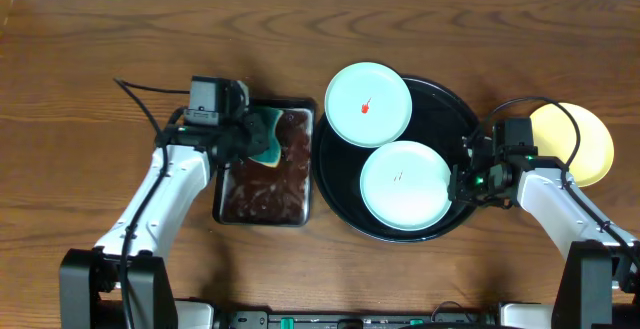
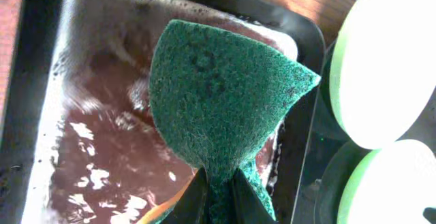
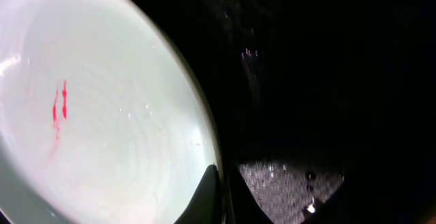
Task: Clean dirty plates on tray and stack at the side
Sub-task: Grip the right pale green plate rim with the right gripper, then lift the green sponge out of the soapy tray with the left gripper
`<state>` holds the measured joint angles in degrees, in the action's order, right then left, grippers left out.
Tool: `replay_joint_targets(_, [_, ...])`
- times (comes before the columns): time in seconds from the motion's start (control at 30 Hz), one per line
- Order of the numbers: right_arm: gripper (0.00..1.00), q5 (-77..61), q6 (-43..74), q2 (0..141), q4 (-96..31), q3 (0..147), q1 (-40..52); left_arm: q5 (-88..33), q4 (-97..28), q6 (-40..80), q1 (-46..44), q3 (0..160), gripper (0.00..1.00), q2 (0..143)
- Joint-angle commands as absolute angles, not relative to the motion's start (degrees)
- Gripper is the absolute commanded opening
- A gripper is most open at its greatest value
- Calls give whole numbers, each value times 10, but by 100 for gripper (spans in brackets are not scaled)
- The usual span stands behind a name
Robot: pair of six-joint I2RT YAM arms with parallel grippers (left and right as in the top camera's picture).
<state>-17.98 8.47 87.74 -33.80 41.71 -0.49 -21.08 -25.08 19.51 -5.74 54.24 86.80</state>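
Note:
The round black tray (image 1: pixel 455 109) holds two pale blue-green plates. The far plate (image 1: pixel 368 104) has a red speck and overlaps the tray's upper left rim. The near plate (image 1: pixel 405 185) has small streaks at its centre, red in the right wrist view (image 3: pixel 102 115). My right gripper (image 1: pixel 458 184) is shut on this plate's right rim, one finger over it (image 3: pixel 221 190). A pale yellow plate (image 1: pixel 580 144) lies on the table right of the tray. My left gripper (image 1: pixel 250 134) is shut on a green sponge (image 2: pixel 218 94) held over the metal pan (image 2: pixel 48 81).
The rectangular metal pan (image 1: pixel 228 207) of dark reddish liquid sits just left of the tray, almost touching it. Wooden table (image 1: pixel 80 59) extends to the left and back. Cables run from both arms.

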Motion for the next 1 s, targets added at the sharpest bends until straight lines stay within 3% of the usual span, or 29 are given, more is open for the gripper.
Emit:
replay_joint_targets(0.0, [1,-178,79,880,-349,418,-2,-255,-252,194,-54,547,7,865])
replay_joint_targets(0.3, [1,-150,79,880,-326,418,-2,-371,-188,193,-54,547,8,865])
replay_joint_targets(0.6, [1,-148,79,880,-307,418,-2,-429,-169,98,-51,547,7,865])
replay_joint_targets(0.97, [1,-148,79,880,-293,418,-2,-580,-154,96,13,547,7,865])
